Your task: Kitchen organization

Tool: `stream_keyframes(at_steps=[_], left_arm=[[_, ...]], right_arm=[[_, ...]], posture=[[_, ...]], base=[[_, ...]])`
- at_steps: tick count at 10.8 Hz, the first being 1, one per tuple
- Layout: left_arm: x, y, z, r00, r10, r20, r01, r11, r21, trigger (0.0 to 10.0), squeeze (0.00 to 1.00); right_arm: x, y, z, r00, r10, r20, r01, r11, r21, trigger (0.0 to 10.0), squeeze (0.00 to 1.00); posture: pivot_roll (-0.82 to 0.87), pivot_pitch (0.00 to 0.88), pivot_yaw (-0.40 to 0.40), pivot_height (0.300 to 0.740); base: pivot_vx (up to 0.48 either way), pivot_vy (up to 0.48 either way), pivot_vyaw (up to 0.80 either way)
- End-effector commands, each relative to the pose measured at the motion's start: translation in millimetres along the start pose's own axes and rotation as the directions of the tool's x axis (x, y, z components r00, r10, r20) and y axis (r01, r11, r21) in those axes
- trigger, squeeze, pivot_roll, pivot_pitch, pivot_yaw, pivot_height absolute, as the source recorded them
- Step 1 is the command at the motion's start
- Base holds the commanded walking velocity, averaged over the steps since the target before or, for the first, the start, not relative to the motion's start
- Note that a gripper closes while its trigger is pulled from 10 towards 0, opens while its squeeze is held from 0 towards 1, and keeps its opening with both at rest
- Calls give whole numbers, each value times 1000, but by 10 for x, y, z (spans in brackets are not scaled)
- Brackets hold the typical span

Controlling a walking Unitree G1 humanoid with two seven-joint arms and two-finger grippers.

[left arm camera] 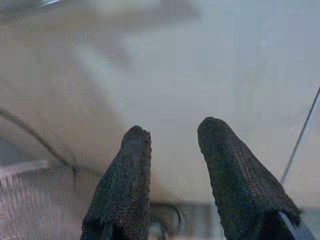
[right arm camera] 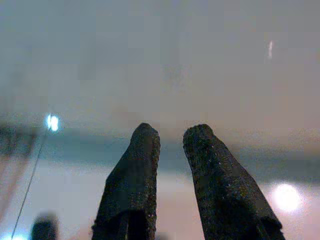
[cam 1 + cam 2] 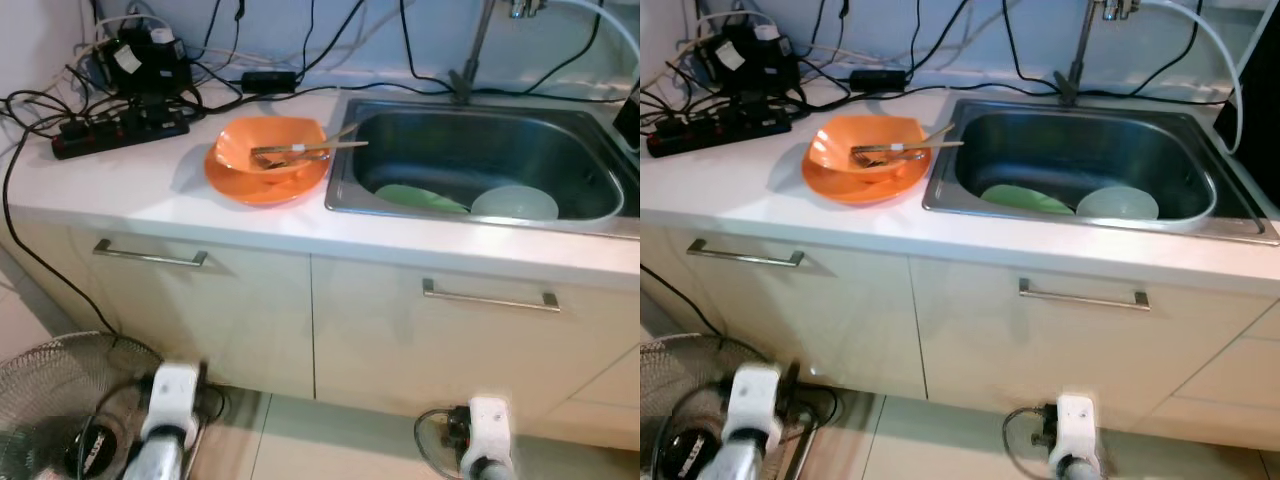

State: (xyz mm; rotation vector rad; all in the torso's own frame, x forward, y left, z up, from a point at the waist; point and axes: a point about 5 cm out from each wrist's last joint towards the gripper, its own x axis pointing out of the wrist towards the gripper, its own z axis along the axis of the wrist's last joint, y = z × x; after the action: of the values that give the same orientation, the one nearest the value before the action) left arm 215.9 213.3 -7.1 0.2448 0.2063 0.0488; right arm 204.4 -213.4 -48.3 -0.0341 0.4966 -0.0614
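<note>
A: The orange plastic bowl [image 3: 270,144] sits stacked on a flat orange plate [image 3: 262,186] on the white countertop [image 3: 130,190], just beside the left rim of the stainless steel sink [image 3: 480,125]. Seen from the robot's head, it lies at about eleven o'clock.

B: What rests in it?

A: A pair of pale wooden chopsticks [image 3: 318,148] and a metal fork [image 3: 275,158]. The chopsticks lie with their long axis running nine to three o'clock, their tips jutting past the bowl's rim toward the sink at three o'clock.

B: How would the bowl handle?

A: I judge it light, stiff and unlikely to break, though smooth, so it may slip. Pinching the rim at its near edge, around six o'clock, looks safest. The loose utensils could roll out if it tilts.

B: What is in the sink?

A: A flat green plate [image 3: 420,197] and, just beside it, a pale round bowl [image 3: 514,203], both on the basin floor.

B: And the arms?

A: Both hang low in front of the cream cabinet doors [image 3: 240,320], well below the counter. The left gripper [image 1: 170,137] has its two black fingers spread with nothing between them. The right gripper [image 2: 171,132] shows a narrower gap, also parted and empty.

B: Anything else?

A: A black power strip [image 3: 120,128] with tangled cables at ten o'clock, and a wire fan guard [image 3: 70,400] on the floor at seven o'clock.
</note>
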Motion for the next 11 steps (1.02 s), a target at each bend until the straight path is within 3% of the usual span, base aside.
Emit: stream_keyframes(at_steps=[1, 4, 8, 11], left_arm=[[1, 13, 82, 999, 5, 46, -6, 999, 32, 10000, 0], [133, 76, 550, 972, 19, 236, -43, 994, 99, 10000, 0], [280, 142, 1285, 898, 50, 437, -105, 989, 103, 10000, 0], [312, 106, 1661, 855, 37, 517, -103, 990, 100, 10000, 0]], right_arm=[[70, -162, 393, 982, -6, 190, 12, 999, -32, 10000, 0], [80, -128, 946, 912, 15, 410, 11, 998, -62, 10000, 0], [24, -38, 1536, 833, 44, 551, -5, 997, -72, 10000, 0], [-76, 4, 1895, 780, 56, 623, -13, 997, -73, 10000, 0]], posture=[[157, 52, 28, 740], [156, 54, 25, 740], [155, 45, 21, 740], [155, 41, 19, 740]], base=[[0, 0, 0], [0, 0, 0], [0, 0, 0], [0, 0, 0]])
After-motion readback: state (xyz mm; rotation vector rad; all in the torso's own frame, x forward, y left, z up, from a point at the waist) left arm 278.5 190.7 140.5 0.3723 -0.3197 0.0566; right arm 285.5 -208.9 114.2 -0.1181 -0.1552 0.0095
